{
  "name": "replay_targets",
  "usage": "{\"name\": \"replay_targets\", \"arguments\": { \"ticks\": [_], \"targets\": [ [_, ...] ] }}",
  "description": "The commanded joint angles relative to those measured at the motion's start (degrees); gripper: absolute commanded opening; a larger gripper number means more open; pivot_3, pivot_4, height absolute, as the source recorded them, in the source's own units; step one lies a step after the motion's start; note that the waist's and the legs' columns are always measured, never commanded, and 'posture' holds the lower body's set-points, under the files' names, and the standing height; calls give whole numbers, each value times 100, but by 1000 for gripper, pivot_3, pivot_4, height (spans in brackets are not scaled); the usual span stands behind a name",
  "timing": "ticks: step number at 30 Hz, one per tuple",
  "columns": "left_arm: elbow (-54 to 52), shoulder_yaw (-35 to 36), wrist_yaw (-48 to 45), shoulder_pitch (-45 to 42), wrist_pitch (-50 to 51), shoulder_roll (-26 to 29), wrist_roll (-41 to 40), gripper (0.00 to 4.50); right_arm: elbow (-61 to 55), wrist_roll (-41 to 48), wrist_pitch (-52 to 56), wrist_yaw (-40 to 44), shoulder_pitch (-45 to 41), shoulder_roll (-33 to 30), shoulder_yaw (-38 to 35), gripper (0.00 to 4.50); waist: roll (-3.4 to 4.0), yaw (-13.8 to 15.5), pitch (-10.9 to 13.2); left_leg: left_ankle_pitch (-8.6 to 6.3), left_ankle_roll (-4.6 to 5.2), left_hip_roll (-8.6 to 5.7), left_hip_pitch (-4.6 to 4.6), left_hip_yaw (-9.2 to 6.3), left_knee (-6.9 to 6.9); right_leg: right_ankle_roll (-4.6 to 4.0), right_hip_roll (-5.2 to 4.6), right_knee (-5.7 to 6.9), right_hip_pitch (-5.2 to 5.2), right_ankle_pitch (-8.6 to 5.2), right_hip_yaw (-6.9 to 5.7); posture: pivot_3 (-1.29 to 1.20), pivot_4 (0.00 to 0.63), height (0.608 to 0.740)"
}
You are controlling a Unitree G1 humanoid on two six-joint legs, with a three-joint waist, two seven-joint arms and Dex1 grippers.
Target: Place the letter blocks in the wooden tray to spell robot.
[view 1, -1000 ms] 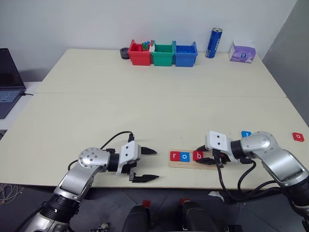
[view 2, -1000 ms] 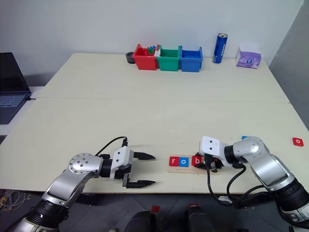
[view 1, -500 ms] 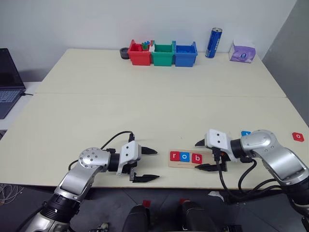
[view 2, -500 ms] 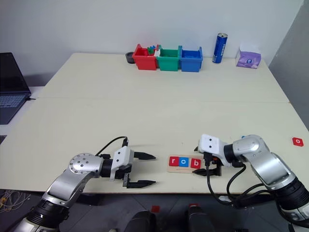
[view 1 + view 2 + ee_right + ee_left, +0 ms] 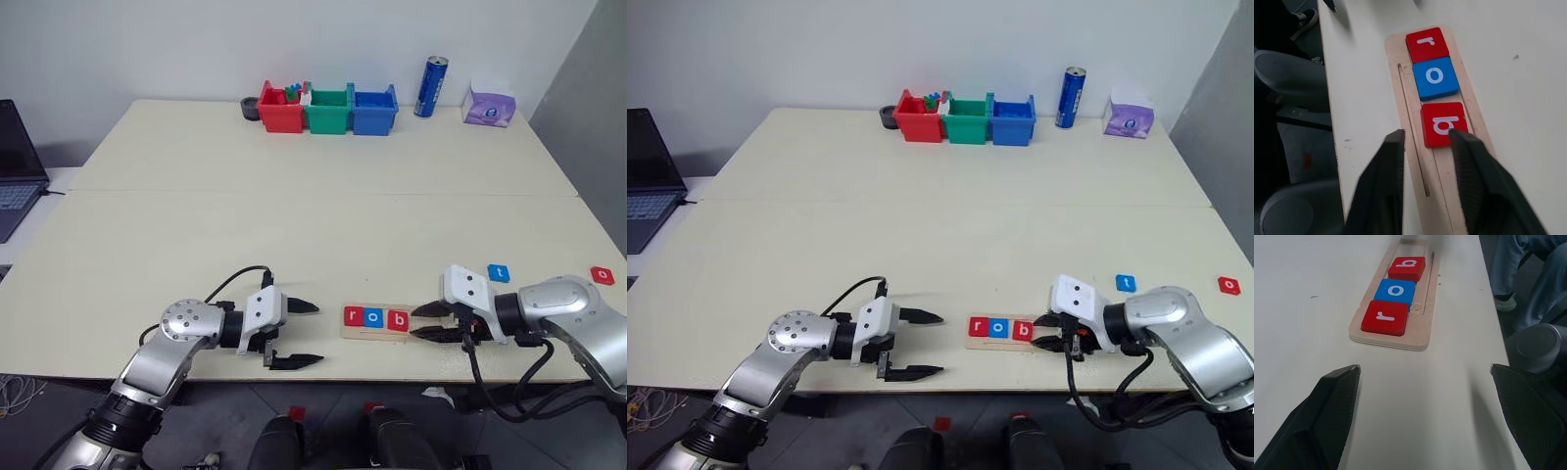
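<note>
- The wooden tray (image 5: 382,321) lies near the front edge of the surface (image 5: 294,196), between my two hands.
- Three letter blocks sit in it in a row: a red r (image 5: 354,314) and a blue o (image 5: 375,316), touching, and a red b (image 5: 398,319) a small gap from the o. They fill the tray's left part; the rest of it, toward my right hand, is bare wood.
- My right hand (image 5: 429,322) hovers just past the tray's bare end, fingers pointing at the b. The fingers stand a narrow gap apart and pinch nothing.
- In the right wrist view the two fingertips (image 5: 1396,139) frame the near end of the tray, just short of the b.
- My left hand (image 5: 306,334) rests over the surface to the left of the tray, apart from it, fingers spread wide and empty.
- A blue t block (image 5: 499,273) lies on the surface behind my right hand, outside the tray.
- A red o block (image 5: 602,276) lies farther right, near the surface's right edge.
- At the far side stand red, green and blue bins (image 5: 328,109), a blue can (image 5: 431,87) and a purple tissue pack (image 5: 490,104).
</note>
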Motion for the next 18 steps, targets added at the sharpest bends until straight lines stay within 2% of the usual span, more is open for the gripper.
{"name": "replay_targets", "arguments": {
  "ticks": [1, 18],
  "targets": [
    [-135, 68, 25, -4, -116, -19, 0, 4500, -315, 11, 16, -203, 181, -40, -107, 14, 0, 4, 0, 0, 0, 0, -1, 0, 0, 0, 0, 0, 0, 0, 0, 0, 150, 740],
    [-141, 57, 57, -34, -125, -24, -5, 4500, 194, -707, -358, -438, -67, -8, 535, 14, 0, -1, 0, 0, 0, -1, 1, 2, 1, 0, 0, 0, 0, 0, 1, 0, 150, 740]
  ]
}}
